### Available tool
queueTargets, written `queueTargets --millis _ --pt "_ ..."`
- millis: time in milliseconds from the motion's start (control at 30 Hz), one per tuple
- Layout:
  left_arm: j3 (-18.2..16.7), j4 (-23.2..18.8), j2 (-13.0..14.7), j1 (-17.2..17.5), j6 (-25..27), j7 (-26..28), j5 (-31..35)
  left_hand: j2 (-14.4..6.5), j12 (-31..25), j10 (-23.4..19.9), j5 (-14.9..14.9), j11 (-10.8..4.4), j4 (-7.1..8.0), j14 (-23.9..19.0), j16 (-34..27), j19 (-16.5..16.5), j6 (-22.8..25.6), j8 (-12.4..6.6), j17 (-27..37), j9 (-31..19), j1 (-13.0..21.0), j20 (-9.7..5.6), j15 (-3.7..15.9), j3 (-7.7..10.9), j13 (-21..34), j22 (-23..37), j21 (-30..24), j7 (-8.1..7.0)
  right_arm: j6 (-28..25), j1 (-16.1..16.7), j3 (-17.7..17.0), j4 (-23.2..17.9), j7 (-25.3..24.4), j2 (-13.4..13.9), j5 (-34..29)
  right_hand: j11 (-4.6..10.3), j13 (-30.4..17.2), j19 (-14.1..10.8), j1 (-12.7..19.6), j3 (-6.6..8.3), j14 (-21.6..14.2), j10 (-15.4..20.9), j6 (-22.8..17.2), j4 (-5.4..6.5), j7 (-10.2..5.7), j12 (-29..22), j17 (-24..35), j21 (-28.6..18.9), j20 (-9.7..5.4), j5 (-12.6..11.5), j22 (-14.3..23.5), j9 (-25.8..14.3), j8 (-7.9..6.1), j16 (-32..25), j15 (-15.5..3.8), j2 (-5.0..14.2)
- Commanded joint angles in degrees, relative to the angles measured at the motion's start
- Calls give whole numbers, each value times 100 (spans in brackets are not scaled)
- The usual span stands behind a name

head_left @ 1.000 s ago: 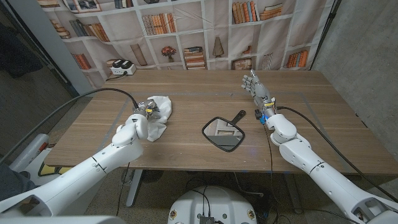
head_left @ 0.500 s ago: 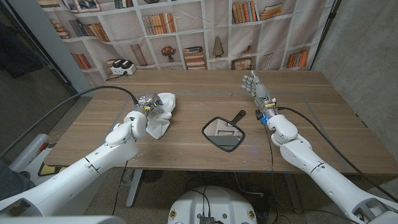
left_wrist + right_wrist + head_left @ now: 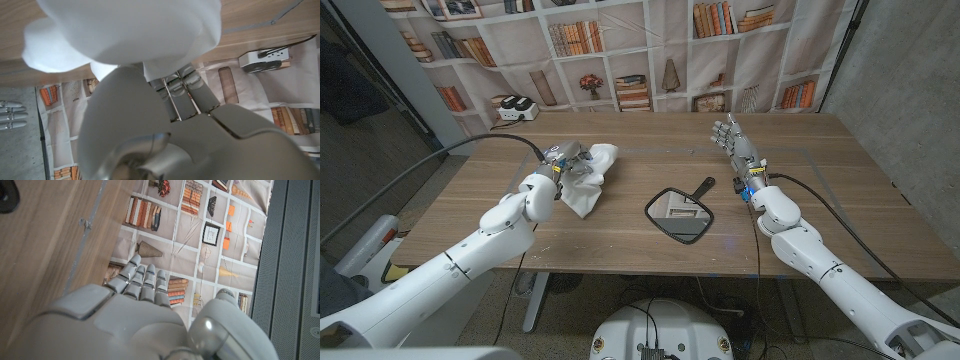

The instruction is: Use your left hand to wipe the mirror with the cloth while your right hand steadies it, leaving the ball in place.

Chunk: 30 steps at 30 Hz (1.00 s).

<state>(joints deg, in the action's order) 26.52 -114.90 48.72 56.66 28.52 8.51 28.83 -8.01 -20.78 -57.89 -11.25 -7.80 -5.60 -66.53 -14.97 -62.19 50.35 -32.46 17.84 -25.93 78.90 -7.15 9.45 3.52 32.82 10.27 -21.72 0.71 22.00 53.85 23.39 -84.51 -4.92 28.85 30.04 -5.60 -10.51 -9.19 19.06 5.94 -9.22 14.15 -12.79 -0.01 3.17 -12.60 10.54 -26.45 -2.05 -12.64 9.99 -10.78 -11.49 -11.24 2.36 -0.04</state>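
Observation:
My left hand (image 3: 563, 163) grips a white cloth (image 3: 592, 182), which hangs crumpled from its fingers over the table's left half, a short way left of the mirror. In the left wrist view the cloth (image 3: 125, 30) bulges past my left hand (image 3: 165, 130). The black hand mirror (image 3: 680, 215) lies flat near the table's front middle, its handle (image 3: 703, 186) pointing to the far right. My right hand (image 3: 735, 140) stands beyond and to the right of the handle with fingers stretched and apart, holding nothing. The right wrist view shows that hand (image 3: 125, 315) above bare wood.
A white and black device (image 3: 515, 108) sits at the table's far left corner, in front of a bookshelf backdrop. Black cables run along both arms. Bare wooden table (image 3: 640, 145) lies between the two hands and behind the mirror.
My left hand has carried the cloth to the right and farther back, toward the mirror. The right hand and the mirror have stayed put.

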Motion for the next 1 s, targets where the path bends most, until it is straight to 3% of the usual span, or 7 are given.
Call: queueTargets --millis 33,400,1000 --pt "-107 -150 125 92 -765 441 -106 -78 -20 -42 -27 -53 129 -320 -7 16 41 -50 36 -2 91 0 331 175 97 16 18 -1 116 31 -52 55 74 -5 65 28 -18 -60 82 7 -37 52 -42 -38 9 -3 7 4 -38 32 21 -14 14 4 -3 -10" --pt "43 -169 227 -74 -1328 642 -14 -58 -16 -61 -26 -87 145 -293 7 65 64 -57 102 47 89 25 327 192 207 16 42 -15 143 182 -107 -121 39 118 21 35 -18 -72 81 4 -41 54 -48 -41 12 -1 8 21 -40 35 22 -14 13 5 -3 -7" --pt "237 1 408 -374 -2599 525 -524 -25 15 -62 -24 -98 160 -287 23 90 136 -64 168 145 89 46 320 206 322 18 56 -4 96 616 -231 -697 -42 471 -69 33 -18 -86 79 -4 -44 59 -53 -47 15 2 10 54 -33 42 23 -14 14 7 1 -3"
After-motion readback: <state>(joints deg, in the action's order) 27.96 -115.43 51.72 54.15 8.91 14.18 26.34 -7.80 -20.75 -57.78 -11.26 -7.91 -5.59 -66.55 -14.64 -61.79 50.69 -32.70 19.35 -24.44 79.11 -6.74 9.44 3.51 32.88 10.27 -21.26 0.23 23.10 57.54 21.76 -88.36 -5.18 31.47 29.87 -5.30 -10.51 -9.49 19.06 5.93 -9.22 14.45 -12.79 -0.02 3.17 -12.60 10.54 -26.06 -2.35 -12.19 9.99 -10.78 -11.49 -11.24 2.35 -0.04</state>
